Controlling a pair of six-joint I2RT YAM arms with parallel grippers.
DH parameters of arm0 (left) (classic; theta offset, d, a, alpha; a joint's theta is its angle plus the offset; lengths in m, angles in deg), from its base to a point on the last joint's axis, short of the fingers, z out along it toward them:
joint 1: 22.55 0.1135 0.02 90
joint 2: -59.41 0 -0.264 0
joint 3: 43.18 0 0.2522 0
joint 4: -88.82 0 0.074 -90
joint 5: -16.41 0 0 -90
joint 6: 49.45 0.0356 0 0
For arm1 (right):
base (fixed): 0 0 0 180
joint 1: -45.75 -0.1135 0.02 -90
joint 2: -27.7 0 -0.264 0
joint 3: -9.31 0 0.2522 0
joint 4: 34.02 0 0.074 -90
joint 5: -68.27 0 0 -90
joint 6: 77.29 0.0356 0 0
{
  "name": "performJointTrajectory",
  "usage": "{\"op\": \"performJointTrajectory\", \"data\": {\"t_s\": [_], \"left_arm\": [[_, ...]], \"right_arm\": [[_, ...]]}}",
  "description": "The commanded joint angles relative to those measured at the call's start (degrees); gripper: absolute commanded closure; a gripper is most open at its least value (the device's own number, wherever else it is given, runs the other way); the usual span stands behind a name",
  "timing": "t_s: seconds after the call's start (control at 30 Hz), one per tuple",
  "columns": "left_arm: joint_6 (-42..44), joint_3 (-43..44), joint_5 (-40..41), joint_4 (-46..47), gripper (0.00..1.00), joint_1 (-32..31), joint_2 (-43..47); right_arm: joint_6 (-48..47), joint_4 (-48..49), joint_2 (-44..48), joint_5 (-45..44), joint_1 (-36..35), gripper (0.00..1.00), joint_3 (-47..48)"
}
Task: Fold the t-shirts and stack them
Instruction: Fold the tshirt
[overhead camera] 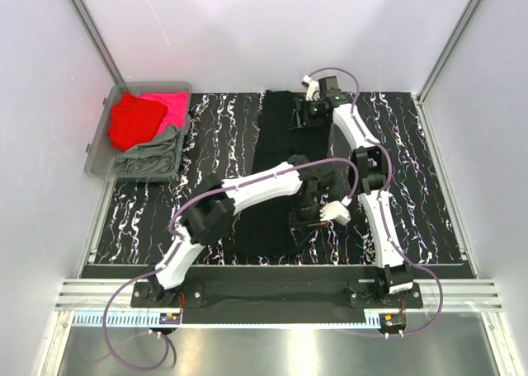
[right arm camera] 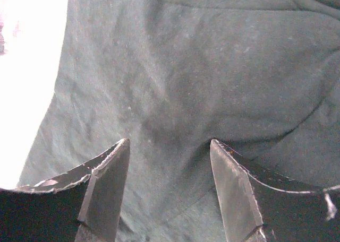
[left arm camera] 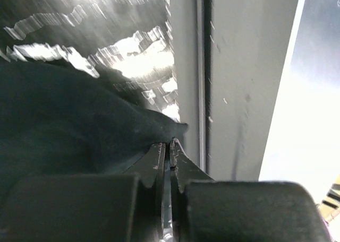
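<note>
Black shirt (overhead camera: 276,145) lies long, far-to-near, mid counter (overhead camera: 421,195). My left hand (left arm camera: 169,146) is pinched on its near edge. My right hand (right arm camera: 169,142) is spread wide, tips on the far end. The fold likely runs along that axis.

Black t-shirt (overhead camera: 275,141): lies flat on the marbled tabletop (overhead camera: 429,186), near the middle, folded into a long narrow band running from the far edge toward the near edge. The cloth is plain and dark with soft creases; no print can be made out. One edge near the front is lifted off the surface, pinched in the left claw (left arm camera: 170,144).

Red t-shirt (overhead camera: 132,120), pink t-shirt (overhead camera: 172,105) and grey-green t-shirt (overhead camera: 153,155): all unfolded, bunched together in a grey bin (overhead camera: 97,149) at the far left. Red and pink are at the back, grey-green in front.
</note>
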Motion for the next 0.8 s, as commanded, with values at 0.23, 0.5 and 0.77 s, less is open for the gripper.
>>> {"op": "performJointTrajectory", "data": {"t_s": [0.23,0.5,0.77], "left_arm": [[-5.15,17.42,2.3,1.65,0.52,-0.98,-8.55],[-11.47,2.68,7.66,4.54,0.16,3.41,18.15],[-18.79,-21.03,15.74,13.67,0.13,10.36,35.84]], "right_arm": [[4.4,2.45,-0.19,5.91,-3.51,0.28,1.53],[5.26,2.1,24.5,5.82,-0.69,0.28,-15.11],[0.1,-0.18,56.59,6.62,-2.09,0.28,-56.27]]}}
